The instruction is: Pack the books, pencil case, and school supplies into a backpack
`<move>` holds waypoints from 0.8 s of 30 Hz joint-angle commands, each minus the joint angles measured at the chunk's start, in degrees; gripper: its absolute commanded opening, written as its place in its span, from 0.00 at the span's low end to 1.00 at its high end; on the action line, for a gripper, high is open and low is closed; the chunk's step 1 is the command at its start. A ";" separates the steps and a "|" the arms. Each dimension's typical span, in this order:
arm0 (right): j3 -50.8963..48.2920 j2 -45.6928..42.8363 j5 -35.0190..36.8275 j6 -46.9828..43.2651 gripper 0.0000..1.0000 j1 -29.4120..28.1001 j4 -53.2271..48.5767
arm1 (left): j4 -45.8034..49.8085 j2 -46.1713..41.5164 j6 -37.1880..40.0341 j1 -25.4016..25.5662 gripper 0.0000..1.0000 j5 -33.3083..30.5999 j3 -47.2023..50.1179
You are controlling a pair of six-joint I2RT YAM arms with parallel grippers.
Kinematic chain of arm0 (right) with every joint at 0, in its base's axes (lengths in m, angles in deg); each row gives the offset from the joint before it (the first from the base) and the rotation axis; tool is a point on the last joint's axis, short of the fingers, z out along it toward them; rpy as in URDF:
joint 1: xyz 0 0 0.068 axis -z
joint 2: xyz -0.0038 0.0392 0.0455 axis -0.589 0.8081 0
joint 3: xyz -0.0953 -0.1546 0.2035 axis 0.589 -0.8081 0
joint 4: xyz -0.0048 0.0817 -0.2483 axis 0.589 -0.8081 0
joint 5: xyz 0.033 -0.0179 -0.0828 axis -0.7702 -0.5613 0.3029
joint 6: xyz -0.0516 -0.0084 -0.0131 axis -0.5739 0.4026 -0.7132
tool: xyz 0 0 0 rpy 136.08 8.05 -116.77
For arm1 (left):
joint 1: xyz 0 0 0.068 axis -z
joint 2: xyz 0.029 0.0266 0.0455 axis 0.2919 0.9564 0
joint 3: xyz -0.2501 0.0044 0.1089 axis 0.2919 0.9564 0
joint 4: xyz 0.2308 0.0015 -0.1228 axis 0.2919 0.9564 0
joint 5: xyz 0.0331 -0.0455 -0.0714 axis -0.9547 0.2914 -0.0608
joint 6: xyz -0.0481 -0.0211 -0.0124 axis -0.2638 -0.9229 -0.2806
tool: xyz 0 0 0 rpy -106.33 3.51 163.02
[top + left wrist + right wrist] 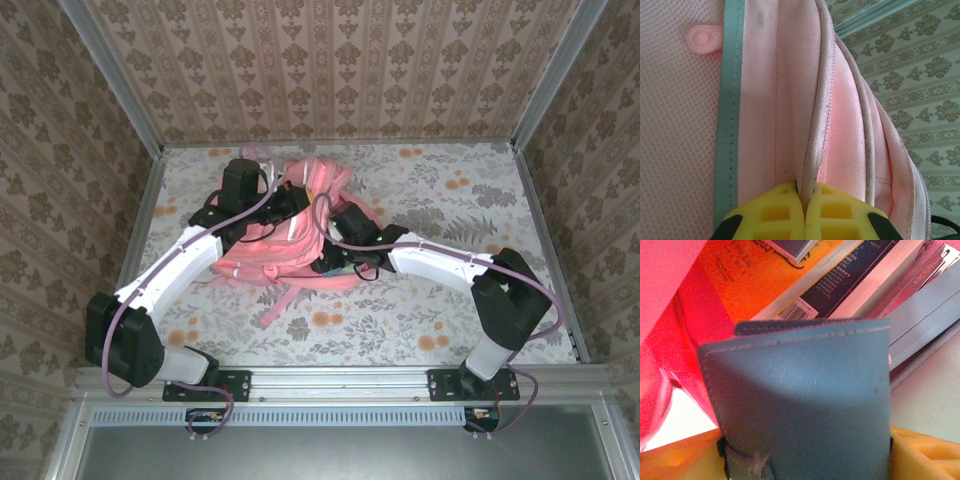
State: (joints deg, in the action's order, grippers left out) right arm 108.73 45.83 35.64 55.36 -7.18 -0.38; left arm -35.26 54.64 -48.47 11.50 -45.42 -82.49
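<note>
Right wrist view, nearest first: the right gripper [805, 465] is letting go of a squarish dark teal flat notebook [800, 390] with pale stitching, with a yellow finger [675, 460] at each lower corner. The notebook stands face-on to the camera. Its stitched free edge leads away from the fingers toward the books and is tipped slightly up at the right. As it is near square, its long axis cannot be told with confidence. Just beyond that edge lie a yellow-orange paperback book [740, 285] and a dark navy book [852, 272] with pale print and a barcode. Their lengths run diagonally, lower left to upper right, and red-pink fabric of the large pink fabric backpack [662, 285] lies beside them at the left. Pale grey-blue slabs [930, 315] at the right cannot be identified. Left wrist view: the left gripper [804, 197] has its jaws pressed together on a piped edge of the backpack, apparently holding the mouth open. A teal trim strip [730, 125] and a pink rubber zip tab [702, 39] lie further along the mesh panel. Top external view: both arms meet at the backpack, mid-way across the floral table top [450, 200]. Judgement: the books appear packed and the notebook is at the mouth, being released. The pencil case could not be made out, so its status is open, and closing the bag is left to do.
</note>
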 commanded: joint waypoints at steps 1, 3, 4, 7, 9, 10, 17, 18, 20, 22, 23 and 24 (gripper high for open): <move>1.97 1.26 -0.33 -5.00 0.84 -2.39 -0.68 | -6.53 -2.25 -0.07 0.27 0.00 1.00 -0.53; 1.23 -0.24 0.25 -4.56 0.92 -2.39 -0.52 | -6.25 -2.28 0.10 0.18 0.00 1.09 -0.44; 0.65 -1.07 0.60 -4.38 0.96 -2.44 -0.35 | -6.17 -2.32 0.19 0.14 0.00 1.09 -0.38; -0.49 -3.36 1.08 -3.71 0.98 -1.95 -0.33 | -6.32 -2.29 0.19 0.10 0.00 1.19 0.06; -1.41 -4.83 1.23 -2.88 0.98 -1.36 -0.24 | -6.51 -2.27 0.02 0.01 0.00 1.19 0.37; -1.97 -5.65 1.25 -2.37 0.98 -0.85 -0.16 | -6.65 -2.27 -0.03 0.01 0.00 1.19 0.39; -6.07 -10.51 0.43 1.06 0.74 1.93 0.20 | -6.67 -2.52 -0.07 -0.08 0.00 1.19 1.01; -6.79 -11.02 -0.13 1.49 0.60 2.04 0.58 | -6.67 -2.53 -0.07 -0.08 0.00 1.11 1.09; -7.96 -11.37 -0.96 2.57 0.38 2.05 1.21 | -6.84 -2.45 -0.20 -0.08 0.00 1.26 1.29; -8.96 -10.79 -2.35 3.91 0.31 2.06 2.16 | -7.22 -2.45 -0.42 -0.08 0.00 1.28 1.57; -9.29 -10.26 -2.80 4.68 0.31 2.05 2.61 | -7.34 -2.36 -0.49 -0.08 0.00 1.29 1.72; -9.54 -9.69 -3.54 5.55 0.30 2.05 3.27 | -7.36 -2.36 -0.51 -0.08 0.00 1.31 1.70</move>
State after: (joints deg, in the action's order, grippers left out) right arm 100.32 36.08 35.05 58.27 -5.15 0.32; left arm -36.88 54.64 -48.47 11.17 -45.21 -80.76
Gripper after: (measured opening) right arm 0.307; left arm 0.049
